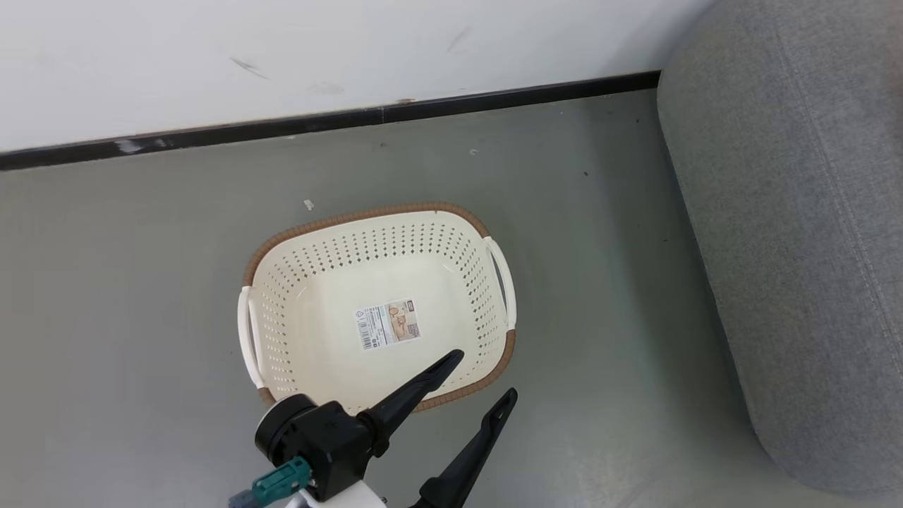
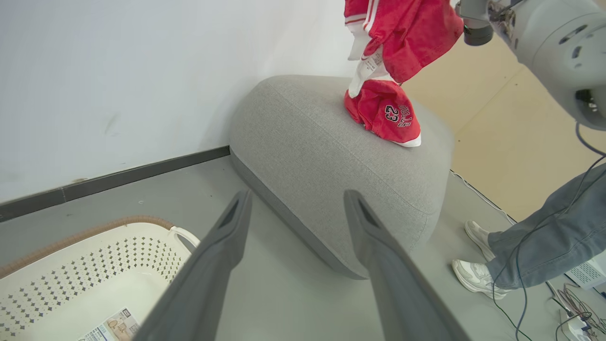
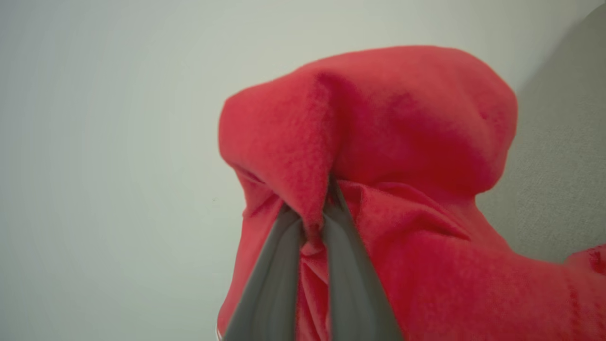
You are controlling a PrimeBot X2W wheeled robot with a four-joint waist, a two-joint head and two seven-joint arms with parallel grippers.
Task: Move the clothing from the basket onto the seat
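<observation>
Clothing (image 2: pixel 407 33) hangs in a red bunch above the grey seat (image 2: pixel 331 156), another piece (red with white trim, lettered BULLS 23) lying on the cushion's top. In the right wrist view the right jaws are pressed together on a fold of this red fabric. The left jaws stand wide apart, holding nothing, over the near rim of the basket (image 1: pixel 317 282). The basket sits on the grey floor (image 1: pixel 141 282) to the left of the seat, its label sticker (image 1: pixel 388 323) showing on the bottom. A person's jeans-clad legs (image 2: pixel 554 241) and white shoes (image 2: pixel 478 274) stand near the seat's far end.
</observation>
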